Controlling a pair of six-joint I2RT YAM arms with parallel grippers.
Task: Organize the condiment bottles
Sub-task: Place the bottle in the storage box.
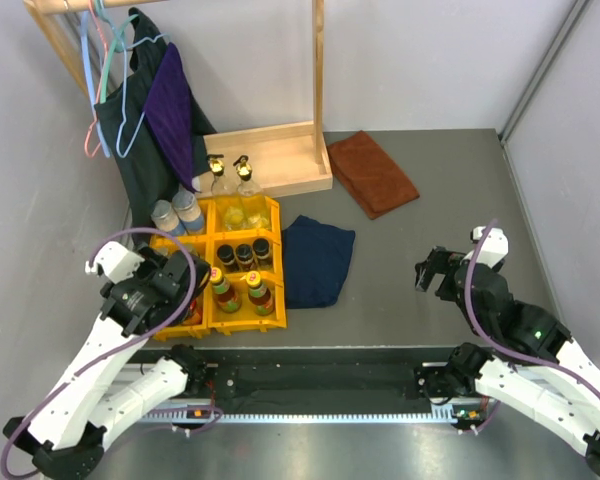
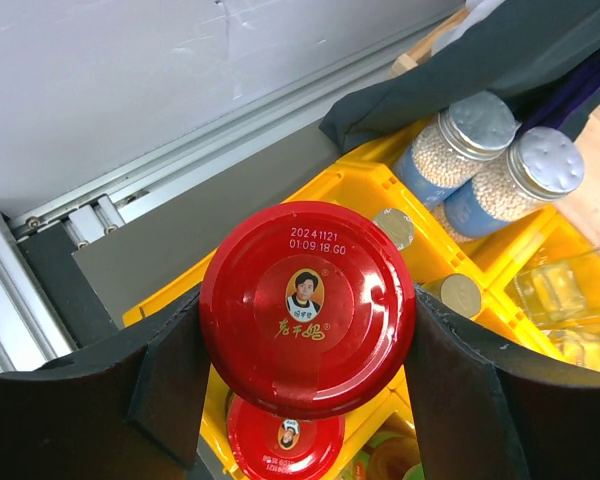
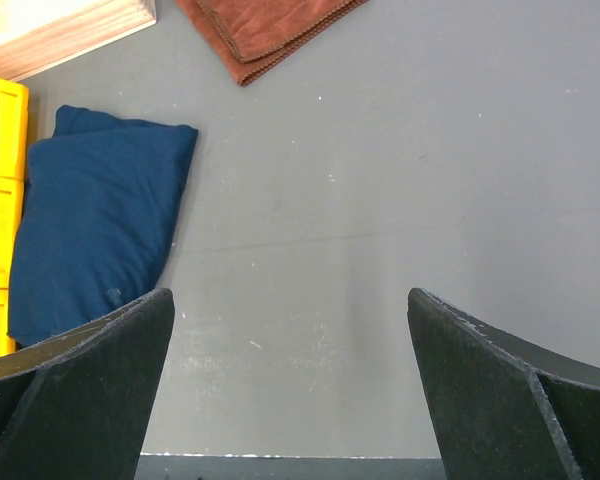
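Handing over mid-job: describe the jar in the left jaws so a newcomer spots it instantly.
Start at the yellow bins left of the blue cloth. At their near-left corner the left jaws grip a red-lidded jar. Its twin red lid sits lower in the bin; only this one is between the jaws.

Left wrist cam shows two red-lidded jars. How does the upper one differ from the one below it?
The upper red-lidded jar sits between the left fingers, which press its lid from both sides; the lower red-lidded jar sits free in the yellow bin. The upper lid shows whole, date stamp included; the lower lid is half hidden beneath it. Both share the same red lid and portrait logo.
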